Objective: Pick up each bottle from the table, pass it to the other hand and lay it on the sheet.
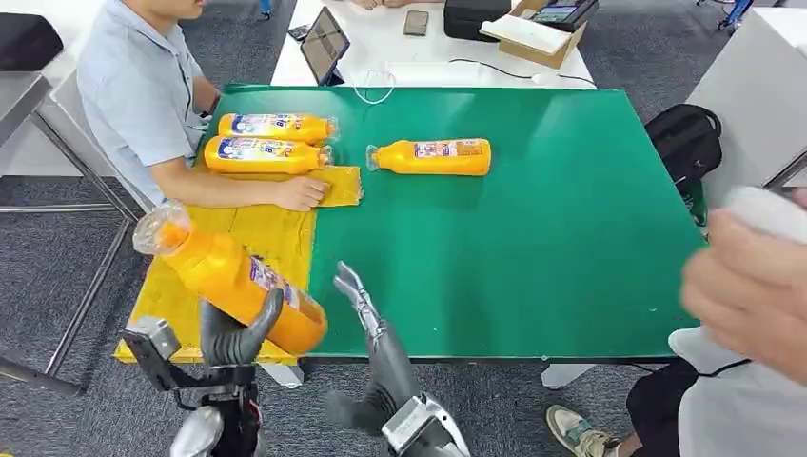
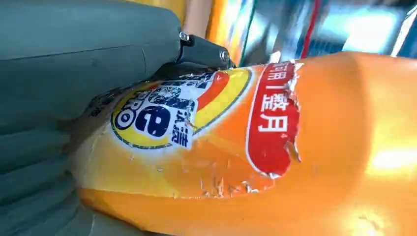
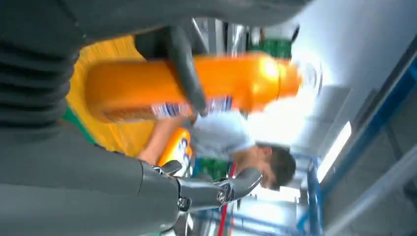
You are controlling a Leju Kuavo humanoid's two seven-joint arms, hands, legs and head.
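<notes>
The left hand [image 1: 238,333] has its fingers wrapped round the lower body of an orange bottle [image 1: 233,276], which it holds above the near left corner of the green table [image 1: 533,248], over the yellow sheet [image 1: 257,238]. The bottle lies tilted, its long axis running from the base by the table's near edge up and away to the clear cap at the far left. The right hand [image 1: 366,314] hangs just beside that base, holding nothing, fingers apart and pointing up.

By my reckoning the left hand need only lower the bottle, since the sheet is straight beneath it.

Two more bottles [image 1: 271,143] lie side by side at the sheet's far end, caps toward the table's middle, where a person's hand [image 1: 303,193] presses the sheet flat. One lone bottle [image 1: 433,157] rests on bare green, well apart from both robot hands, though nearer the right.
</notes>
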